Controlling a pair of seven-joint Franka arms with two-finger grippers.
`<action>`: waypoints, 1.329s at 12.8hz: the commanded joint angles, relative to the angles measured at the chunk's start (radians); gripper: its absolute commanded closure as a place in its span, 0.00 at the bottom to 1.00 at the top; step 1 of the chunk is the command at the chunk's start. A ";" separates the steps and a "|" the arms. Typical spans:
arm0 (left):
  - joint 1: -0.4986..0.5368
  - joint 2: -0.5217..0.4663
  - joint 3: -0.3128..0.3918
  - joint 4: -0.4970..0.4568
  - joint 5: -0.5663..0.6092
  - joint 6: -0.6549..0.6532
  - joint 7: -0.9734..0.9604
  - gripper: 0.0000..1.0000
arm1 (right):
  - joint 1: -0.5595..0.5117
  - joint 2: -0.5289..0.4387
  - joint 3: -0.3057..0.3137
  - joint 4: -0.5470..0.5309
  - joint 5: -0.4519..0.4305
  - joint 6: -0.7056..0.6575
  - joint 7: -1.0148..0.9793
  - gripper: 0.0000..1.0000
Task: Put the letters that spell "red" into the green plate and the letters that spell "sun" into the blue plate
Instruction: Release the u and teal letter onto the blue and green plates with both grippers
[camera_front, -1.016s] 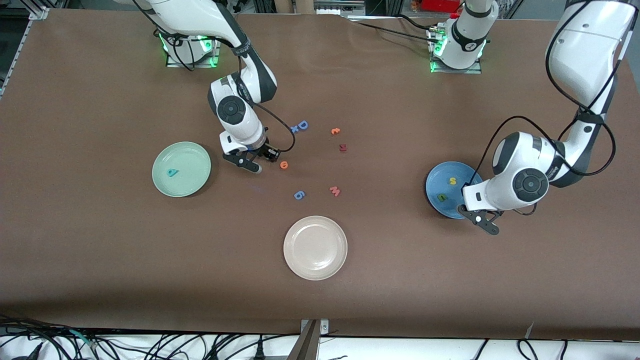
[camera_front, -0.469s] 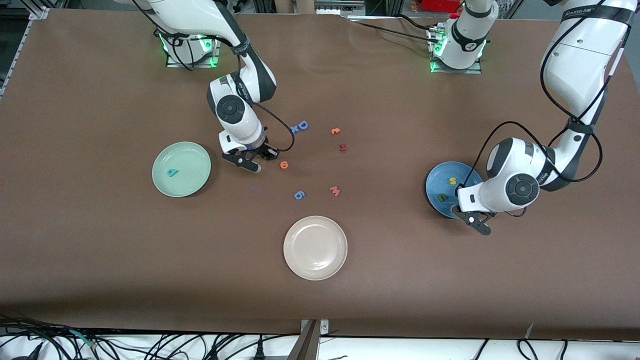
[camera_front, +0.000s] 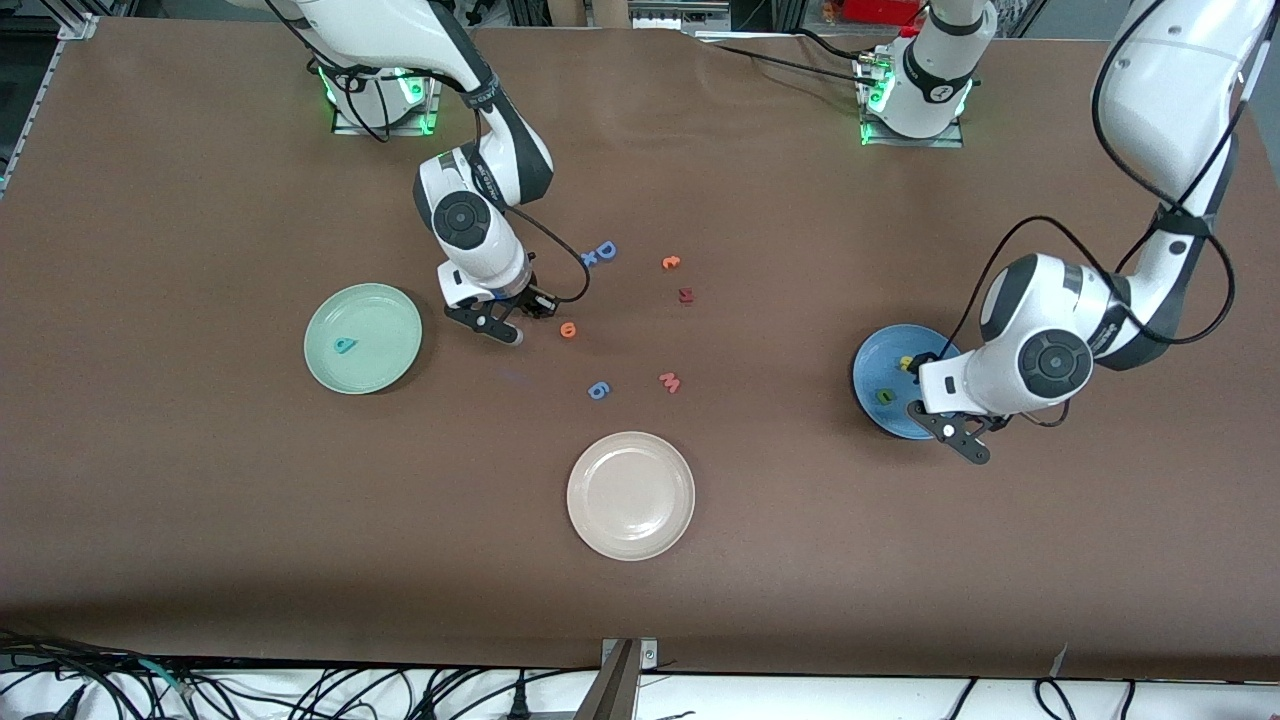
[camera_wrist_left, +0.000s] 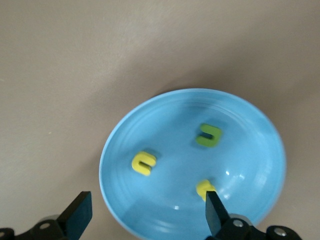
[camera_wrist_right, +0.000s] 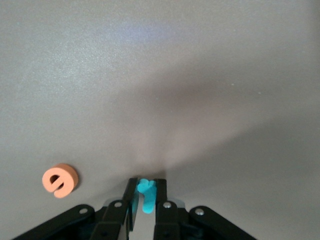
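Observation:
My right gripper (camera_front: 497, 326) is down at the table between the green plate (camera_front: 380, 320) and the orange "e" (camera_front: 568, 329), shut on the thin teal "r" (camera_wrist_right: 146, 195). The right wrist view shows the "e" (camera_wrist_right: 60, 180) lying flat beside the gripper (camera_wrist_right: 146, 187). A teal "d" (camera_front: 345, 346) lies in the green plate. My left gripper (camera_front: 952, 432) hangs open over the blue plate (camera_front: 866, 372), nothing between its fingers. In the left wrist view the gripper (camera_wrist_left: 148, 212) is above the blue plate (camera_wrist_left: 240, 150), which holds the yellow "u" (camera_wrist_left: 144, 163), the green "n" (camera_wrist_left: 208, 135) and the yellow "s" (camera_wrist_left: 202, 187).
A cream-white plate (camera_front: 631, 495) sits nearest the front camera. Loose letters lie mid-table: a blue "D" (camera_front: 605, 251), an orange letter (camera_front: 671, 262), a dark red letter (camera_front: 686, 295), a pink "w" (camera_front: 670, 382) and a blue "6" (camera_front: 598, 390).
My left gripper opened over the blue plate and the yellow "u" now lies in it. My right gripper closed on the teal "r" at the table.

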 joint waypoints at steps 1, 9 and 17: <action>0.003 -0.121 -0.048 -0.004 -0.017 -0.118 -0.006 0.00 | 0.003 -0.066 -0.057 0.032 0.015 -0.133 -0.058 0.85; -0.001 -0.334 -0.078 0.237 -0.276 -0.544 -0.187 0.00 | -0.011 -0.092 -0.373 0.065 0.016 -0.379 -0.536 0.85; -0.243 -0.449 0.271 0.248 -0.353 -0.493 -0.195 0.00 | -0.114 0.028 -0.411 0.055 0.019 -0.381 -0.741 0.72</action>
